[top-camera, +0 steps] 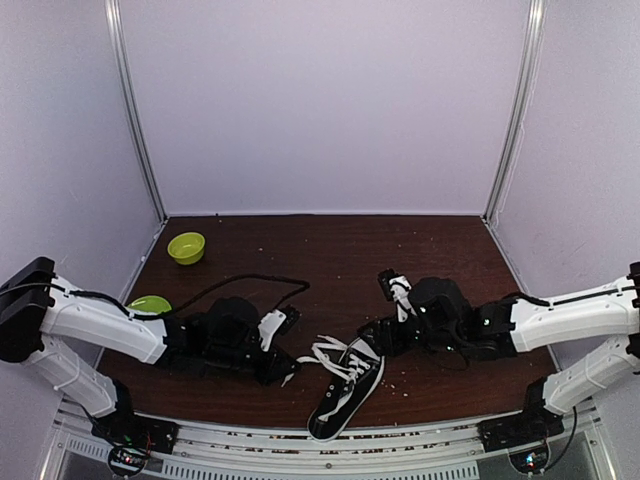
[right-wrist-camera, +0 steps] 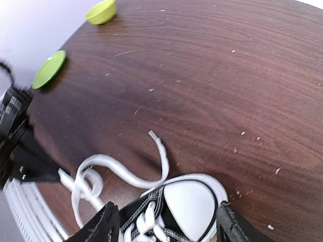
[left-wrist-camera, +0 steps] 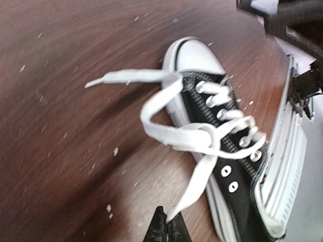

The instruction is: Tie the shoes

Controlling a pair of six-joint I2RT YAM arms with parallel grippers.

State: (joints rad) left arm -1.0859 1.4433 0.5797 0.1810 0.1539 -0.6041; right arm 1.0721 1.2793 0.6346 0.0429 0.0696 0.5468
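"Where was the sneaker (top-camera: pixel 345 390)?"

"At the near edge of the table (top-camera: pixel 420 260), between the arms. The left gripper (left-wrist-camera: pixel 166 228) pinched one white lace (left-wrist-camera: pixel 198 174) by its end. The right gripper (right-wrist-camera: pixel 169 222) stood spread astride the toe cap (right-wrist-camera: pixel 194 204)."

"Which step?"

"Early, I'd judge. The laces were crossed, perhaps in a loose first knot, but it was too blurred to say. Next, the right would need to catch the other lace (right-wrist-camera: pixel 126 176) and pull the opposite way."

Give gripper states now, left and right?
Left gripper: closed on the white lace.
Right gripper: open, fingers either side of the sneaker's toe cap.
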